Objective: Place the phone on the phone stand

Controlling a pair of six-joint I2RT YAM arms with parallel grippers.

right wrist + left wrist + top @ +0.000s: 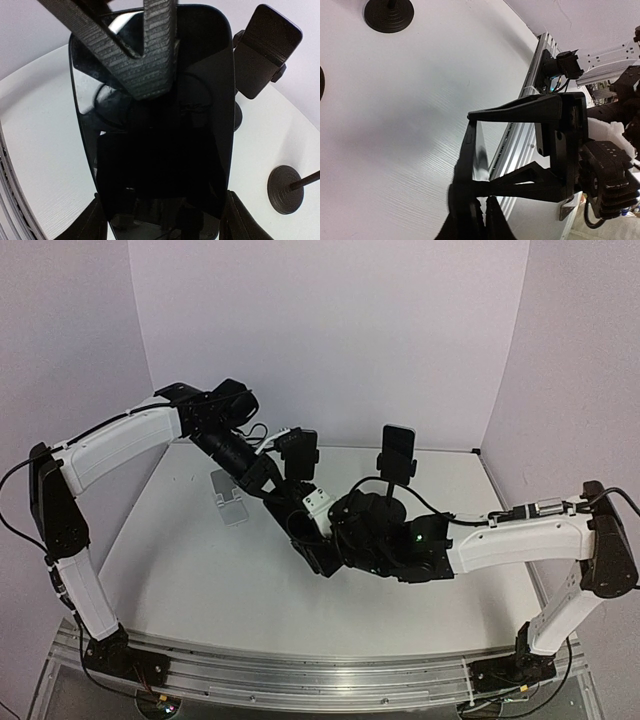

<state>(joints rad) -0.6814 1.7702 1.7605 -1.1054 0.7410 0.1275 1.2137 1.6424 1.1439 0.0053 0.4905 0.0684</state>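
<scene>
The black phone fills the right wrist view with its dark screen facing the camera. My right gripper is shut on its lower part, one finger against each long side. My left gripper is shut on the phone's other end. Its ribbed finger lies across the glass. In the left wrist view the phone shows edge-on. In the top view both grippers meet above the table's middle, the left and the right, and they hide the phone. A black pole stand rises behind them.
A second black holder stands at the back beside the left arm. A small silver stand sits on the white table to the left. A round black base and a clamp head are to the right of the phone.
</scene>
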